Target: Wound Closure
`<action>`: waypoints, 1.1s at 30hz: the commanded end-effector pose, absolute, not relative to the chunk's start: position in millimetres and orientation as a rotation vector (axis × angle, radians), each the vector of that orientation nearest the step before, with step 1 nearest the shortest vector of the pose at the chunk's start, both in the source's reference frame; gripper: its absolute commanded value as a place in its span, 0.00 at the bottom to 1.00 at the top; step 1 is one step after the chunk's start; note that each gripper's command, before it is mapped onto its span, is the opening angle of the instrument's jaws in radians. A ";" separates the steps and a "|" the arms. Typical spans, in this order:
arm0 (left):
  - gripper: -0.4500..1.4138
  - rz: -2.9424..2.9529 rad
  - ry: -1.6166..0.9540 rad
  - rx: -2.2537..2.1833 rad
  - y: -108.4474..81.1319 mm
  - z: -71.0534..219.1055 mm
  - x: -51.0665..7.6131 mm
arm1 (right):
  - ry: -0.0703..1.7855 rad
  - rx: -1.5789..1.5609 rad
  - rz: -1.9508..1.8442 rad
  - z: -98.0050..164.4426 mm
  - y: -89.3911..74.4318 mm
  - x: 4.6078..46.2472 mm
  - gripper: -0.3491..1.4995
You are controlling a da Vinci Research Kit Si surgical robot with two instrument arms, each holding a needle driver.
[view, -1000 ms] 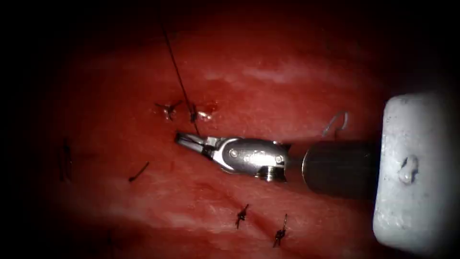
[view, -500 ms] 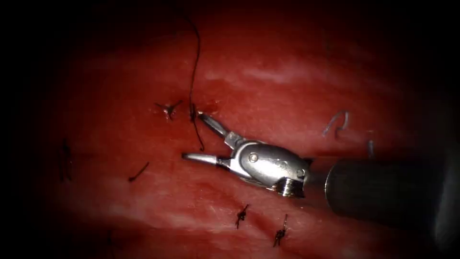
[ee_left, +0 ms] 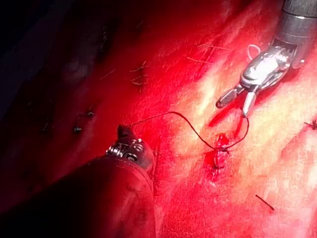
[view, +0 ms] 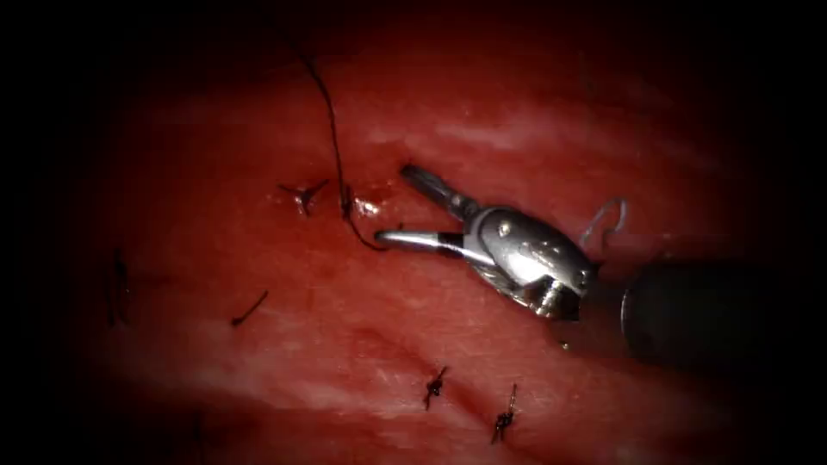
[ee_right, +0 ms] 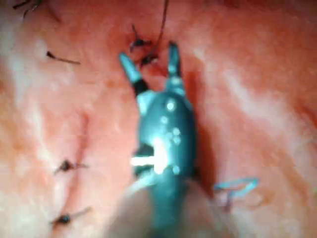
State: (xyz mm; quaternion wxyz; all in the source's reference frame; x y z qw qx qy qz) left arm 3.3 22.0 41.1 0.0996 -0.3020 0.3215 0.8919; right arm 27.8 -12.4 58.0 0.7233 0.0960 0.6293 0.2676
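Right hand (view: 392,207) released, jaws spread, grasping nothing, beside the knot (view: 346,205). Left hand (ee_left: 124,135) grasps the thread (view: 332,129); jaw state can't tell. Thread looks thin, limp, slippery: best taken near the knot on the tissue (view: 482,129).

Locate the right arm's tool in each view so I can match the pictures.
Endoscope view: right arm's tool, jaws open, right of the knot.
Left wrist view: right arm's tool, above that knot.
Right wrist view: right arm's tool, jaws astride the knot.
Shared landmark: the knot with its thread.
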 end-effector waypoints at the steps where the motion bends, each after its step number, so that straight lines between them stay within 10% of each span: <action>1: 0.00 2.635 0.966 -0.901 22.3 41.0 2.7 | 1.391 0.208 0.595 59.4 -12.8 28.9 0.80; 23: 0.00 2.642 1.008 -0.924 20.1 36.2 1.5 | 1.461 0.272 0.635 54.8 -4.4 26.0 0.82; 33: 0.00 2.641 1.026 -0.917 19.4 34.5 0.6 | 1.403 0.333 0.484 60.2 -9.1 32.3 0.87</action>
